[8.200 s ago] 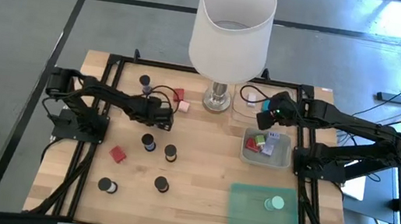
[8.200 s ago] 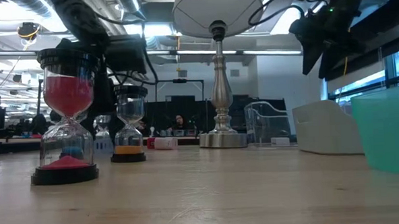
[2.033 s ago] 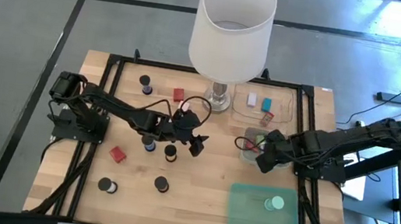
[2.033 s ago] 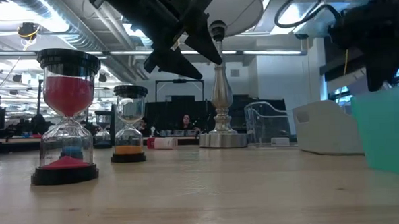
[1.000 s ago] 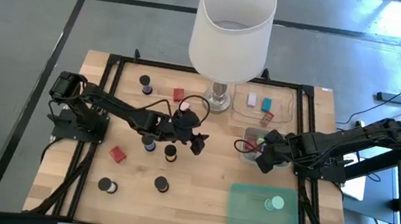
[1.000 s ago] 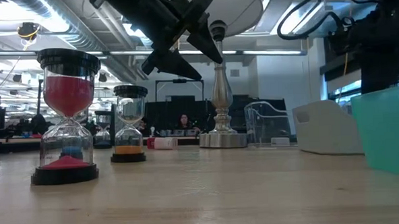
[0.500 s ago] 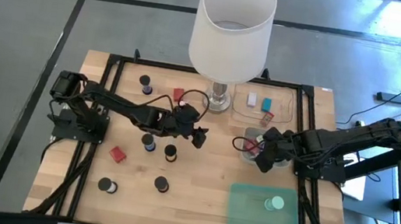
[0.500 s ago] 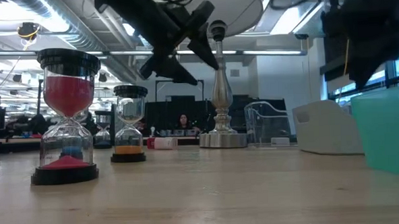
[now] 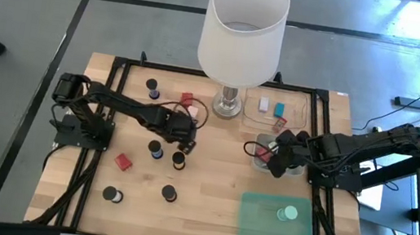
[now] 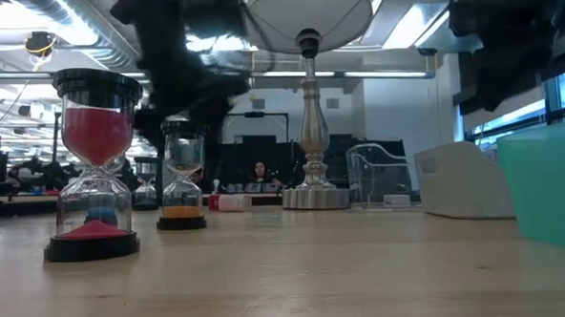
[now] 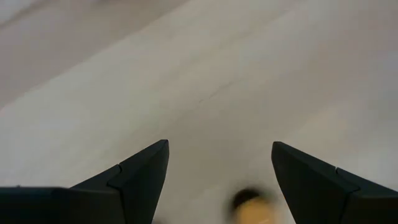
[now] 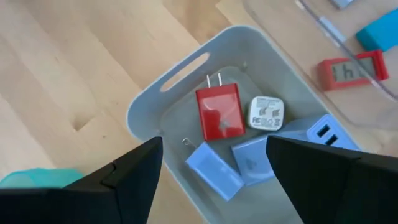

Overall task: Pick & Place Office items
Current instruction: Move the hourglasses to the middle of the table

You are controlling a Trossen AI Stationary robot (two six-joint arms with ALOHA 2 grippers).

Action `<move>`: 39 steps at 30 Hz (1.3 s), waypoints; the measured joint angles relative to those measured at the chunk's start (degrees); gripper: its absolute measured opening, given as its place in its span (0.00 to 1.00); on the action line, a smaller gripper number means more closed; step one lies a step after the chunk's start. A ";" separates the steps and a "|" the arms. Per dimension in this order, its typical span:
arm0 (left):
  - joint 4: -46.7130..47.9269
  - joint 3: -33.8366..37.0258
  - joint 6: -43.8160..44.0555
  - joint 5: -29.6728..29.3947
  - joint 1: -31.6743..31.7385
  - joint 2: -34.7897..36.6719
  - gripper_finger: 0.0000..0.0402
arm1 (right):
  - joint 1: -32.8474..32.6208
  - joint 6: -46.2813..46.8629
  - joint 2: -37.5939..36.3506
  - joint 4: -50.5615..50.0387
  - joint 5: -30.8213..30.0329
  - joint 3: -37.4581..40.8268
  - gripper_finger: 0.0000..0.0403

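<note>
My left gripper (image 9: 188, 139) is open and empty, low over the table's middle, just far of a black-capped hourglass (image 9: 178, 160); its wrist view (image 11: 221, 146) shows bare wood and a dark-and-yellow piece (image 11: 249, 204) below the fingers. My right gripper (image 9: 278, 163) is open and empty above the grey tray (image 9: 298, 173), which holds a red charger (image 12: 219, 113), a white one (image 12: 266, 112) and blue ones (image 12: 214, 173). More hourglasses (image 9: 155, 150) (image 9: 170, 193) (image 9: 112, 195) (image 9: 152, 87) stand on the wood. Red blocks (image 9: 123, 161) (image 9: 187, 99) lie there too.
A large white-shaded lamp (image 9: 243, 31) stands at the far middle. A clear tray (image 9: 304, 106) beside it holds white, teal and red pieces. A green bin (image 9: 261, 224) at the near right carries a mint disc (image 9: 288, 213). In the low view, hourglasses (image 10: 96, 167) (image 10: 182, 177) stand near.
My left gripper has risen and gone a little toward the table's right edge and the near edge, staying open. My right gripper has stayed over the grey tray.
</note>
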State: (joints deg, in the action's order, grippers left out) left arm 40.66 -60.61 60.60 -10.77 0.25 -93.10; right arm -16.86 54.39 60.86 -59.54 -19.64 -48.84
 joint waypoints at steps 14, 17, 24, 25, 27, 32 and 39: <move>12.95 -0.01 12.17 -3.58 0.65 1.53 0.70 | 1.31 -2.36 0.00 0.16 -3.47 0.00 0.72; 14.02 0.01 14.37 -4.49 0.00 2.71 0.70 | 1.44 -2.37 0.00 0.16 -3.47 0.00 0.72; 14.04 -0.93 16.76 -14.98 -2.02 12.58 0.70 | 1.44 -2.40 0.00 0.37 -3.49 -0.02 0.72; 14.01 -0.93 16.76 -14.70 -2.34 14.10 0.70 | 1.44 -2.39 0.00 0.37 -3.48 -0.02 0.72; 13.96 -0.93 16.90 -13.16 -4.04 16.58 0.70 | 1.44 -2.33 0.00 0.40 -3.49 -0.02 0.72; 13.06 -0.93 19.42 -13.19 -11.97 21.10 0.70 | 1.44 -1.02 0.00 0.44 -3.43 -0.02 0.72; 13.06 -0.95 12.78 -18.15 -26.41 22.81 0.66 | 1.44 -0.19 0.00 1.26 -3.73 -0.02 0.72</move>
State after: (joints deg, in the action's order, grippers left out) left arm 53.71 -61.56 73.37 -28.93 -26.16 -70.28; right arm -15.42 54.20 60.86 -58.27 -23.38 -48.86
